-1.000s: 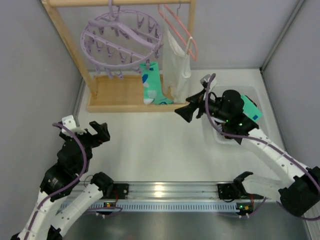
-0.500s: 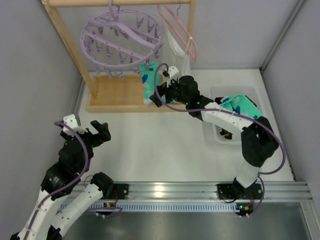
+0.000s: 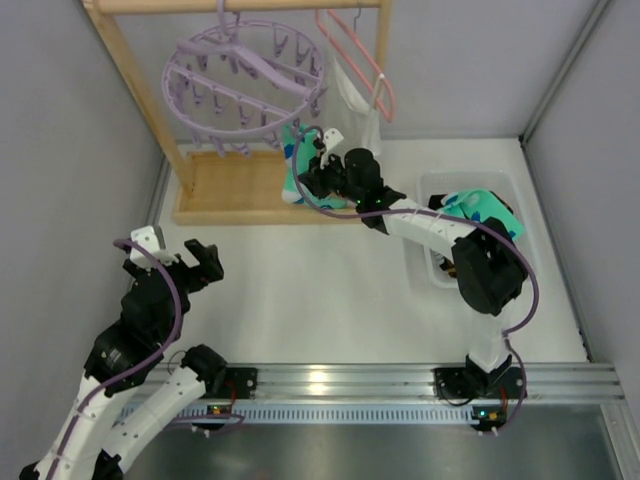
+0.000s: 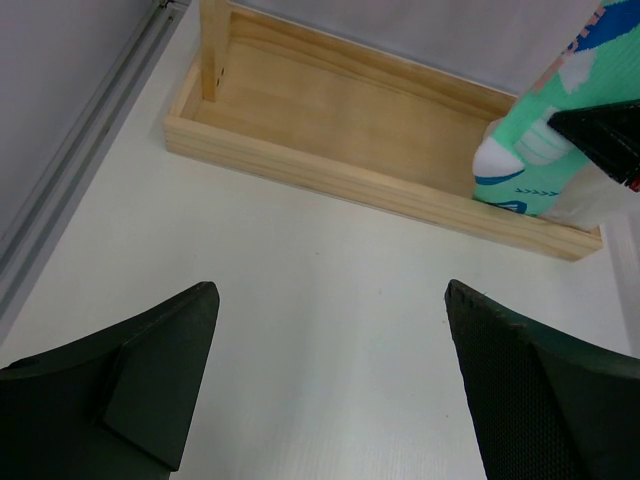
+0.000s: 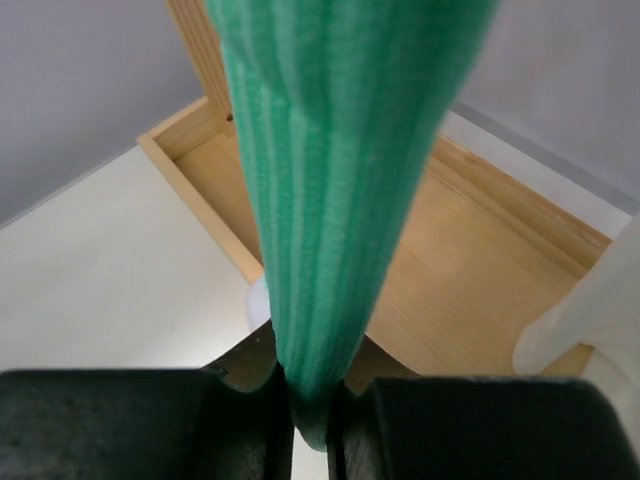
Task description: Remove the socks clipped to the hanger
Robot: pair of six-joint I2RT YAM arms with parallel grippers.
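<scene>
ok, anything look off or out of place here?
Nothing stands out. The teal sock hangs straight from the lavender hanger, with the right gripper pinched on it as the task needs. The white garment hangs undisturbed beside it. Nothing looks spilled or damaged.

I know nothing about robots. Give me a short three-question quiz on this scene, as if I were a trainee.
1. True or false: the right gripper is pinching the green sock.
2. The left gripper is: A) open and holding nothing; B) shut on a sock; C) gripping a hanger.
3. Fill in: the tray-shaped base beneath the sock is made of ____.

Key: 1 true; 2 A; 3 wood.
</scene>
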